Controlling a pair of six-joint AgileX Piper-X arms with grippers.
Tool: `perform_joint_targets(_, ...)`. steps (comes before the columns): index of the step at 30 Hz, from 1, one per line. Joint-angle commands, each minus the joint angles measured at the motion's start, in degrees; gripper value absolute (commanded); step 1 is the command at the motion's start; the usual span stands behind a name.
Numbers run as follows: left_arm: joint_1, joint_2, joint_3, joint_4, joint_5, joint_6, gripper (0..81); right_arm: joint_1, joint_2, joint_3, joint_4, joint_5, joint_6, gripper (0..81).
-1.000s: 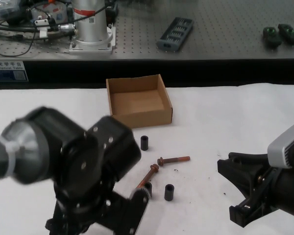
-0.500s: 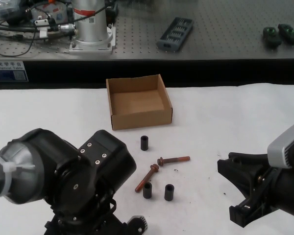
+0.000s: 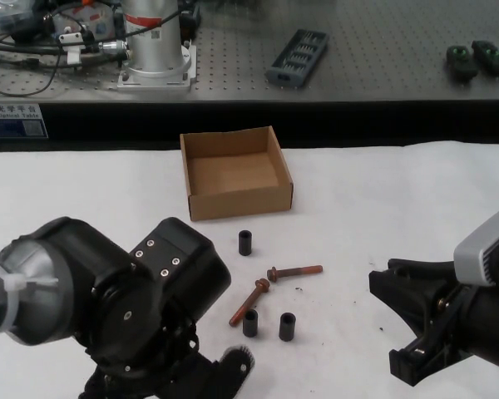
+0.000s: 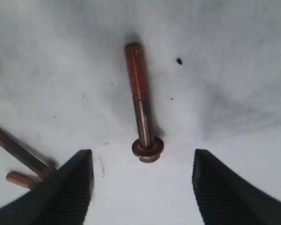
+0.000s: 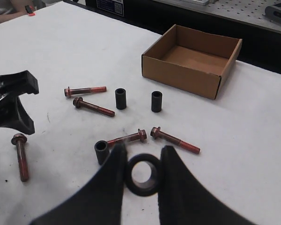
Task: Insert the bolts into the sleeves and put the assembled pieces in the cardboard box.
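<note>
My left gripper (image 4: 143,158) hangs open over a rusty bolt (image 4: 141,101) lying on the white cloth, its fingers (image 4: 70,187) on either side of the bolt's flanged head. My right gripper (image 5: 143,157) is shut on a black sleeve (image 5: 143,190), held above the cloth at the near right. In the right wrist view more bolts (image 5: 93,107) and upright sleeves (image 5: 121,98) are scattered before the open cardboard box (image 5: 182,77). The high view has the box (image 3: 237,199), two bolts (image 3: 295,271) and three sleeves (image 3: 246,242) between the left arm (image 3: 125,307) and right arm (image 3: 449,324).
A dark bench runs behind the white cloth, carrying a metal column base (image 3: 154,50), a grey ribbed block (image 3: 298,55) and green parts (image 3: 476,58). Two more bolts (image 4: 16,152) lie beside the left gripper. The cloth right of the box is bare.
The left arm has dropped lower and drawn toward the near edge, uncovering the bolt and sleeve it hid a second ago. The right arm has kept still.
</note>
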Motion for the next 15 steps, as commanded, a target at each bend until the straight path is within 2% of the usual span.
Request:
perform_joint_targets(1,0.4,-0.9,-0.1,0.2,-0.1,-4.3,40.1,0.0,-0.6,-0.1,-1.5,0.9,-0.1,5.6)
perform_joint_targets(5,0.4,-3.0,-0.2,3.6,5.0,-4.4,39.3,0.0,-0.6,-0.1,-1.5,0.9,-0.1,5.6)
perform_joint_targets(15,0.5,-15.6,-0.2,5.7,5.8,-8.8,39.3,0.0,-0.6,-0.1,-1.5,0.9,-0.1,5.6)
